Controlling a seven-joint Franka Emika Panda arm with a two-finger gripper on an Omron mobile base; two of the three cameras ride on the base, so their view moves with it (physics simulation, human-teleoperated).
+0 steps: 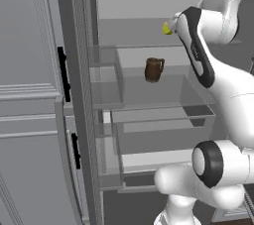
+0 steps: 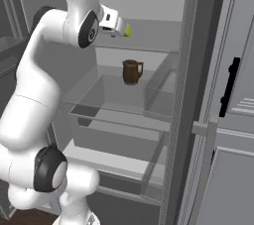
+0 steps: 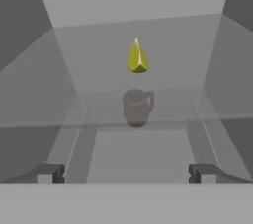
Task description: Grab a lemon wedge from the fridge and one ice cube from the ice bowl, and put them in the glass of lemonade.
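In the left base view the fridge (image 1: 84, 95) stands open, its door edge on the left and glass shelves stepping back to the right; a brown mug (image 1: 154, 69) sits alone on the middle shelf with bare glass around it, and the lemon wedge (image 1: 166, 28) shows yellow on the shelf above, just beside the gripper (image 1: 173, 23) at the arm's tip. In the right base view the door edge (image 2: 191, 95) rises on the right, the mug (image 2: 131, 72) stands mid-shelf, and the wedge (image 2: 127, 31) lies just off the gripper (image 2: 118, 26). In the hand view the wedge (image 3: 138, 57) stands upright, centred above the mug (image 3: 137, 107); the fingertips (image 3: 49, 173) are spread wide, gripping nothing, with free shelf space between them and the wedge.
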